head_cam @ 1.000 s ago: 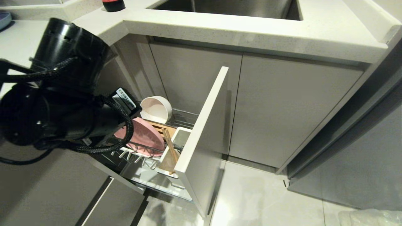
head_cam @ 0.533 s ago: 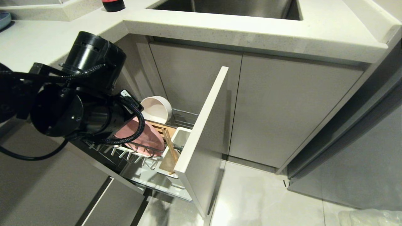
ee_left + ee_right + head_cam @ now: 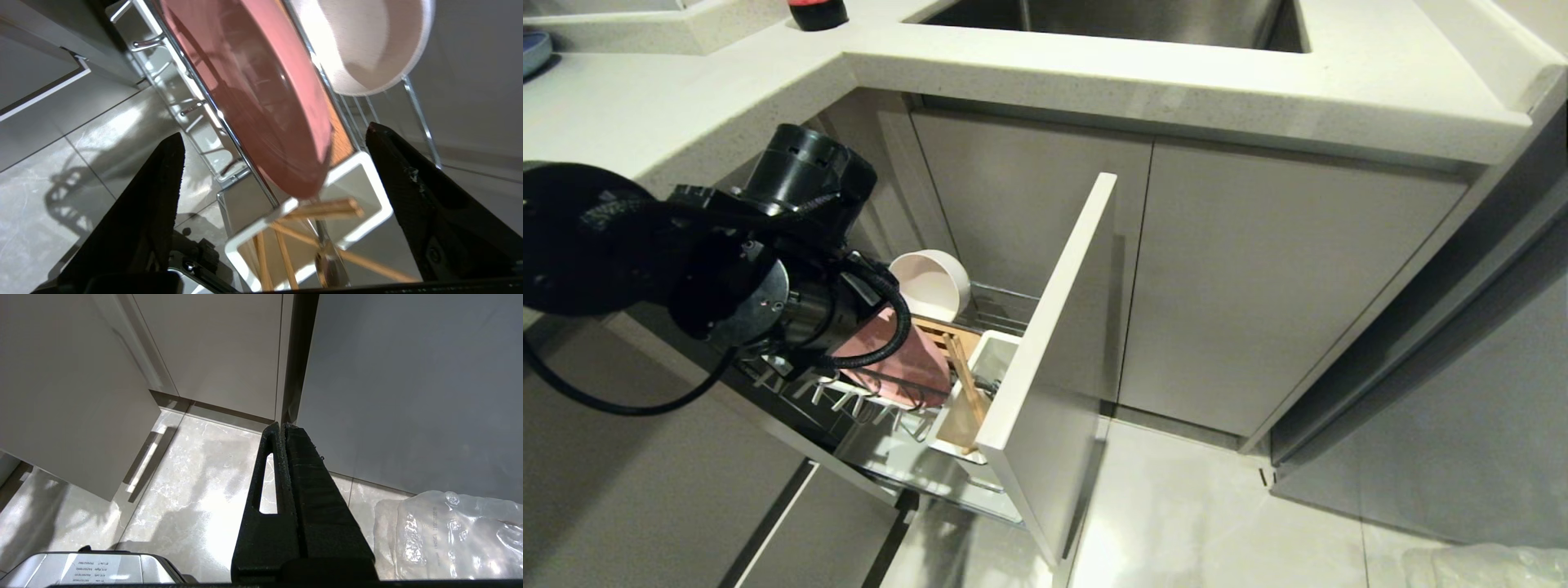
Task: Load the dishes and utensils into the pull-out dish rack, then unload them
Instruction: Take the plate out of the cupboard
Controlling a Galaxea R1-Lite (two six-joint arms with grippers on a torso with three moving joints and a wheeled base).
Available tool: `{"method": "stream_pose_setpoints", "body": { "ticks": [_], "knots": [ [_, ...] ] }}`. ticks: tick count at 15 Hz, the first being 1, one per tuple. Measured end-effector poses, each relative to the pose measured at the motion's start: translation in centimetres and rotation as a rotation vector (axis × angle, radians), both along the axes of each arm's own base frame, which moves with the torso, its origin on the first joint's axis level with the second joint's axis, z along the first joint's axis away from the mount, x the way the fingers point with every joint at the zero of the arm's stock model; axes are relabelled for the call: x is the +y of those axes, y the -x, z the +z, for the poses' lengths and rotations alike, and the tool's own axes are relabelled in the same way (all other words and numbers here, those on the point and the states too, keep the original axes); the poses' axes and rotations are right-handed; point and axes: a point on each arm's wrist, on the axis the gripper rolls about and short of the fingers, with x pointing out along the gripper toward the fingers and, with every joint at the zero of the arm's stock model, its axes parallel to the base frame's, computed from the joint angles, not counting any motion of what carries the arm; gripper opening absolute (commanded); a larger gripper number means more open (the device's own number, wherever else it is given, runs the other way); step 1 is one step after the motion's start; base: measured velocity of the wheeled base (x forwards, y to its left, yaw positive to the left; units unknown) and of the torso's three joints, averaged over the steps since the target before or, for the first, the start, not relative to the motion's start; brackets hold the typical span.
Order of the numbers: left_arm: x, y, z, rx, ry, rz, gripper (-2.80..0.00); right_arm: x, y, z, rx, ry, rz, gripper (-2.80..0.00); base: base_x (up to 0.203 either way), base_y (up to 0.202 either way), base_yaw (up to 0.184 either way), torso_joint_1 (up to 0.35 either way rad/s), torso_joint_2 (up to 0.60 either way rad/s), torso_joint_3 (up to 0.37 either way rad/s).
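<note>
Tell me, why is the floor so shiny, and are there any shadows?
Head view: lamp glare brightens the floor below the drawer front. Left wrist view: the plate gleams, and a dark shadow lies on the tiles. Right wrist view: a white glare patch on the tiles beside the shut right gripper.

Pull-out dish rack (image 3: 980,457) out over pale tiled floor (image 3: 1201,506). Pink plate (image 3: 907,363) on edge among wires. Cream bowl (image 3: 929,283) tipped behind it. White utensil cup (image 3: 992,351) at front holds chopsticks (image 3: 964,380), probably spoon (image 3: 330,261) too.
</note>
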Motion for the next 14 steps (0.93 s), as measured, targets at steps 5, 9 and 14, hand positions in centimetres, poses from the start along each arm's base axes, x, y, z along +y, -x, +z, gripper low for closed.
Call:
{"method": "stream_pose_setpoints", "body": {
  "ticks": [5,9,14],
  "knots": [
    [0.0,-1.6,-1.0,0.03,-0.005,0.02,0.0,0.0,0.0,0.0,0.0,0.0,0.0,-2.8,0.0,0.0,0.0,0.0,0.0,0.0],
    [-0.1,-2.1,-1.6,0.046,0.003,0.033,0.0,0.0,0.0,0.0,0.0,0.0,0.0,-2.8,0.0,0.0,0.0,0.0,0.0,0.0],
    [-0.2,-2.4,-1.8,0.053,0.001,0.037,-2.8,0.0,0.0,0.0,0.0,0.0,0.0,-2.8,0.0,0.0,0.0,0.0,0.0,0.0]
  ]
}}
